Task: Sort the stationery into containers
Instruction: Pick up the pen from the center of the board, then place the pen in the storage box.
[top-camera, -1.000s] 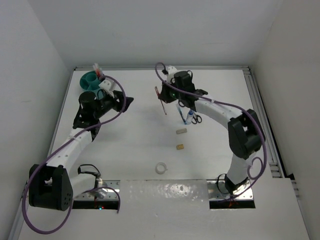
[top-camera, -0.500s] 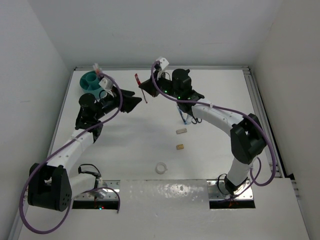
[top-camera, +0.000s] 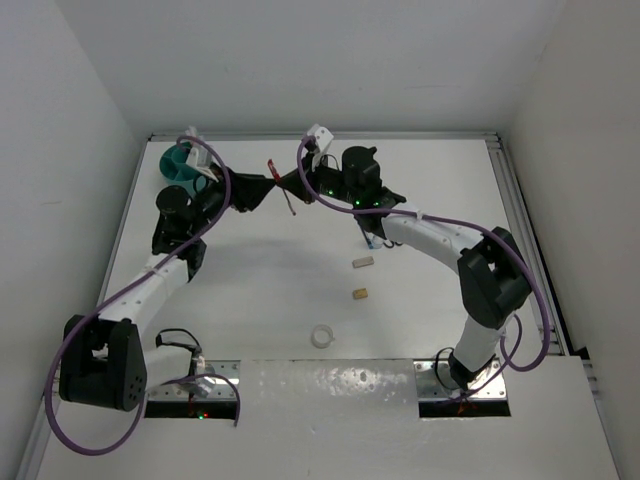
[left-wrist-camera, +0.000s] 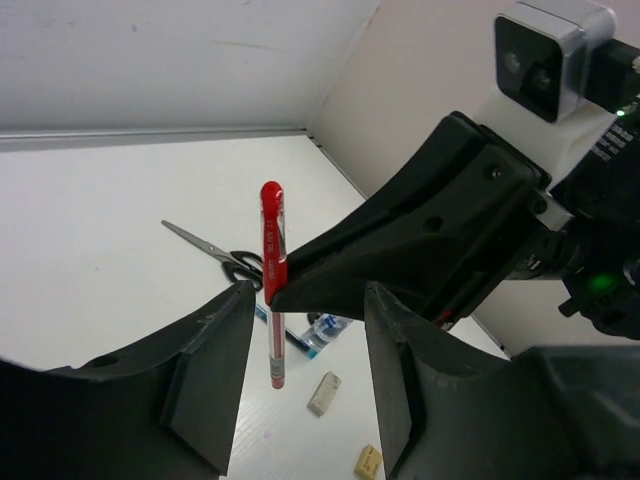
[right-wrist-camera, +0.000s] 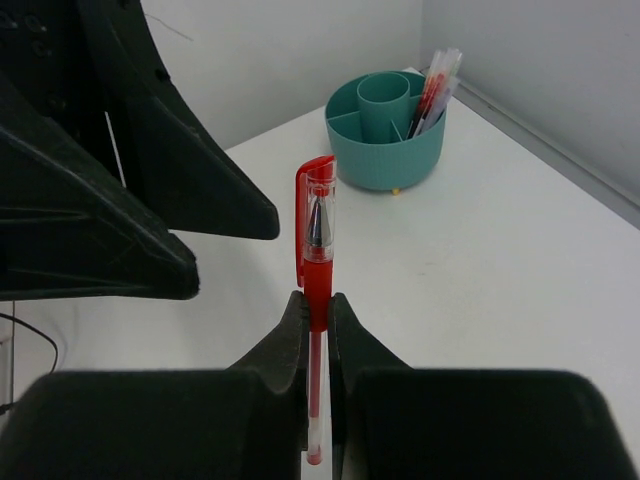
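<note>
My right gripper (right-wrist-camera: 318, 308) is shut on a red pen (right-wrist-camera: 318, 262) and holds it upright above the table. In the left wrist view the red pen (left-wrist-camera: 272, 300) hangs just beyond the open fingers (left-wrist-camera: 205, 370) of my left gripper (left-wrist-camera: 308, 295), close to the left one. From above, both grippers meet at the back centre-left: left gripper (top-camera: 262, 190), right gripper (top-camera: 285, 183), red pen (top-camera: 277, 170). The teal container (right-wrist-camera: 385, 140) holds pens (right-wrist-camera: 432, 95) in one compartment; from above my left arm partly hides the container (top-camera: 176, 160).
A white eraser (top-camera: 363, 263), a tan eraser (top-camera: 359, 294) and a white tape ring (top-camera: 322, 336) lie mid-table. Scissors (left-wrist-camera: 215, 255), a blue pen (left-wrist-camera: 288, 338) and a glue bottle (left-wrist-camera: 325, 330) lie under the right arm. Walls close the back and sides.
The right gripper carried the red pen left and up toward the left gripper. The left gripper swung right to meet it; its jaws now point at the pen and have narrowed.
</note>
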